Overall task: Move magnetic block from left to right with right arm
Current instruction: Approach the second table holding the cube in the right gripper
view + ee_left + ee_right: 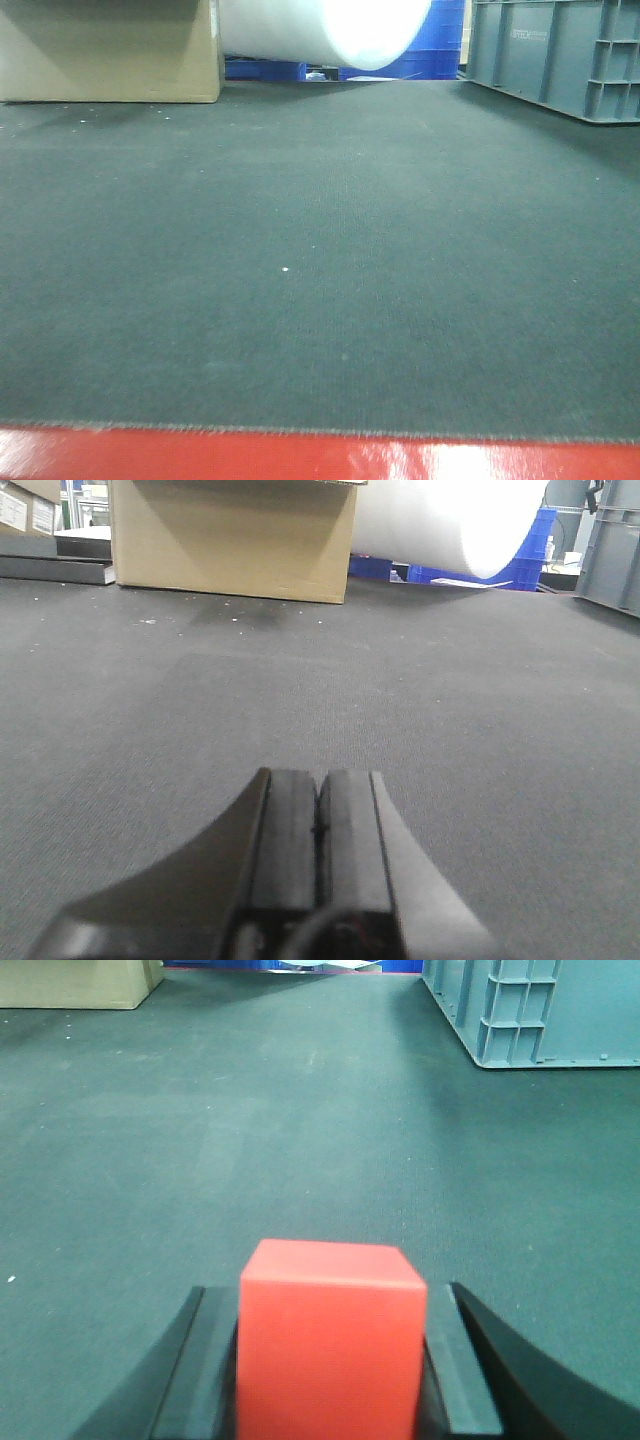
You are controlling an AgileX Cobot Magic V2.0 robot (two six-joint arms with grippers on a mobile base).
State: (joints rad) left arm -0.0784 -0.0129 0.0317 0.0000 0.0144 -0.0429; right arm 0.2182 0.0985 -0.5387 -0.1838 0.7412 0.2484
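The magnetic block (330, 1345), a plain bright red cube, sits between the black fingers of my right gripper (332, 1290) in the right wrist view. The gripper is shut on the block, well above the dark green mat (300, 1140). In the left wrist view my left gripper (320, 773) is shut, pads pressed together with nothing between them, well above the mat. Neither gripper nor the block shows in the front view.
A cardboard box (110, 50) stands at the far left and a large white roll (325, 30) lies at the far middle. A grey plastic crate (560, 50) is at the far right, with blue crates (440, 55) behind. A red strip (320, 458) runs along the mat's near edge.
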